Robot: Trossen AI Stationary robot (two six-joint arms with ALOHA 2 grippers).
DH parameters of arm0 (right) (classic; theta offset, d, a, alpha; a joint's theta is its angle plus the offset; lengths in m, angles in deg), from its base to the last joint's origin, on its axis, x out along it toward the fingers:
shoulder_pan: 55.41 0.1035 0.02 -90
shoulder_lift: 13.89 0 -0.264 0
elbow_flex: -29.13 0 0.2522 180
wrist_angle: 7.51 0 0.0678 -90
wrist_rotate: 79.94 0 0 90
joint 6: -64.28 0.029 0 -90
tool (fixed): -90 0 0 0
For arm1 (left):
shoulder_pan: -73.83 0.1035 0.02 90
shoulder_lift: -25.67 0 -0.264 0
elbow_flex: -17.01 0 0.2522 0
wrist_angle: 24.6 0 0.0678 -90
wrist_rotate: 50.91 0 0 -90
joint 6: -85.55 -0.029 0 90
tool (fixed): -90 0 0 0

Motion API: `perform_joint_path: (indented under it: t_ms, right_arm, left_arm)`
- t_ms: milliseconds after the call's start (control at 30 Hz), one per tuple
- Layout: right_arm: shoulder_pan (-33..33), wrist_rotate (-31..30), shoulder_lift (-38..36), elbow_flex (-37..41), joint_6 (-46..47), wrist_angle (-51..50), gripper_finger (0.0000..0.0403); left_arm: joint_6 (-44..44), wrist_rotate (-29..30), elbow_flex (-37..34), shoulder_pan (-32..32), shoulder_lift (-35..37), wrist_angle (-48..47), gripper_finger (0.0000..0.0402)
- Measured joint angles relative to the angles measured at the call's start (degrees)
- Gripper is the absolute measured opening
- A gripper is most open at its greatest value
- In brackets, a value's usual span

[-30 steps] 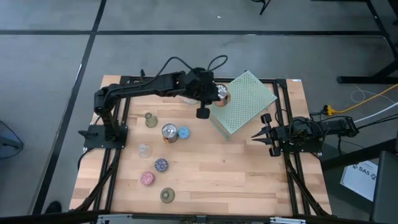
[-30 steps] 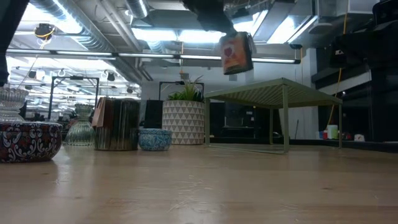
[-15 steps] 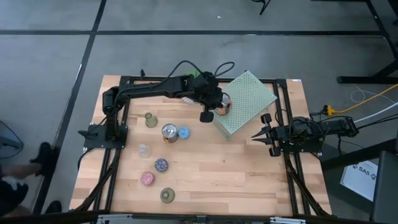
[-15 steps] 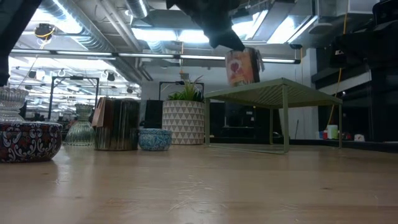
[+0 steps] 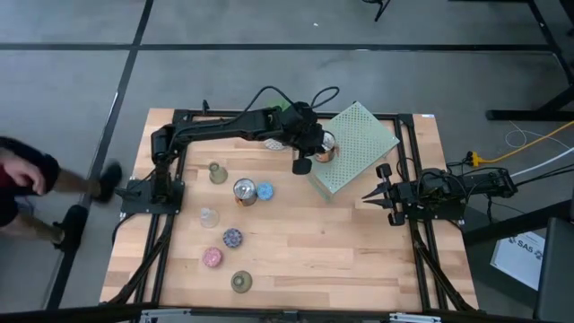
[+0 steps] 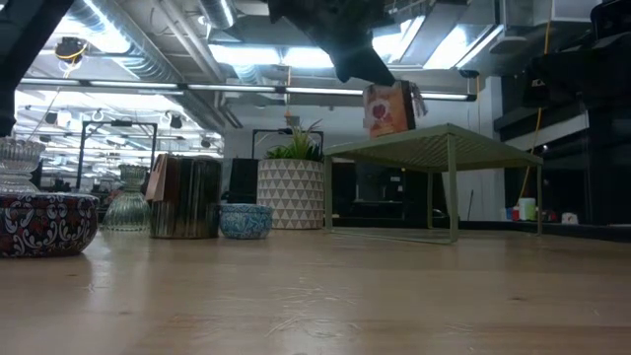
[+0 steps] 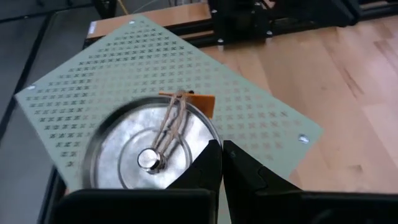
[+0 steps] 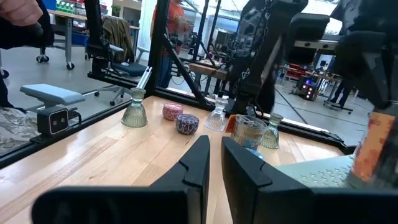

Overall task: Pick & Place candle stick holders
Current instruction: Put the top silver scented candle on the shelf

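Observation:
My left gripper (image 5: 311, 154) is shut on a shiny silver-copper candle holder (image 5: 325, 151) over the near-left part of the pale green perforated slab (image 5: 354, 148). In the low view the holder (image 6: 389, 108) hangs right at the slab's top (image 6: 444, 138). Several other holders stand on the table's left half: a second silver-copper one (image 5: 244, 191), blue (image 5: 265, 191), clear glass (image 5: 209, 217), purple mosaic (image 5: 233, 238), pink (image 5: 213, 257), olive-gold (image 5: 241, 282). My right gripper (image 5: 366, 196) waits, shut and empty, at the table's right. My left gripper holds the holder by its rim (image 7: 210, 132), on the side nearest the wrist. One finger (image 7: 208, 165) seems to be inside the cup and the other outside. The fingers come from above, slanting down. The holder stays upright, mouth up; whether its base touches the slab I cannot tell.
A green plant in a white patterned pot (image 6: 293, 192) stands at the back beside the slab. An olive glass holder (image 5: 216, 172) stands far left. The black arm frames run along both table sides. A person (image 5: 27, 179) walks on the floor left of the table.
My left gripper has carried the silver-copper holder toward the table's right and near edge and down, from well above the slab to right at its top. It has stayed shut on the holder. A person has come into view left of the table.

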State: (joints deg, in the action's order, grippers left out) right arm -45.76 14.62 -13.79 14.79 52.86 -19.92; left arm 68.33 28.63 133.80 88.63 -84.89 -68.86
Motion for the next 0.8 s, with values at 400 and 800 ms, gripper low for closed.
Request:
perform_joint_path:
  t_ms: [400,800]
  right_arm:
    - [0.0,0.0,-0.02,0.0,0.0,0.02,0.0044]
    - [0.01,0.0,0.0,0.0,-0.01,0.02,0.0044]
  left_arm:
    - [4.05,2.33,-0.04,-0.05,-1.99,4.61,0.001]
    - [6.02,4.04,-0.04,-0.03,-3.87,9.29,0.005]
